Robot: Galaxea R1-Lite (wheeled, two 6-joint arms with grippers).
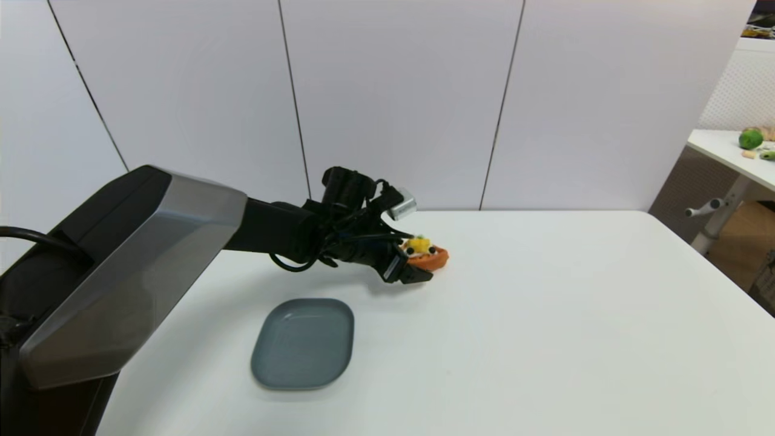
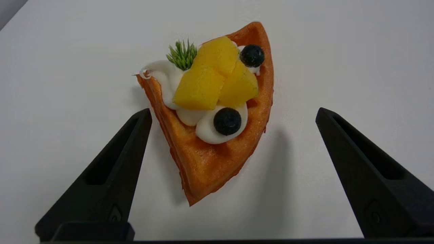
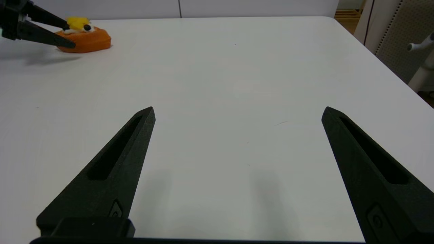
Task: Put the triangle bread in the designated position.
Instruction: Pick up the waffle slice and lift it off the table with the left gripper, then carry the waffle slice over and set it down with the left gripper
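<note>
Left tool (image 2: 234,115) low, splayed (touching nothing) | straddles triangle bread (image 2: 217,112)

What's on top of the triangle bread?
On the triangle bread: white cream, yellow chunks, two black berries and a green sprig. Open left gripper straddles it. What lies under the toppings is covered.

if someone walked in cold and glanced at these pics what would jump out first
The orange-brown wedge-shaped toy pastry, piled with white cream, yellow chunks and two black berries, lies on the white table near its far edge. The left gripper sits open around the pastry without touching it, its big black and silver arm filling the left of the head view. Nearer the robot lies an empty grey rounded plate.
</note>
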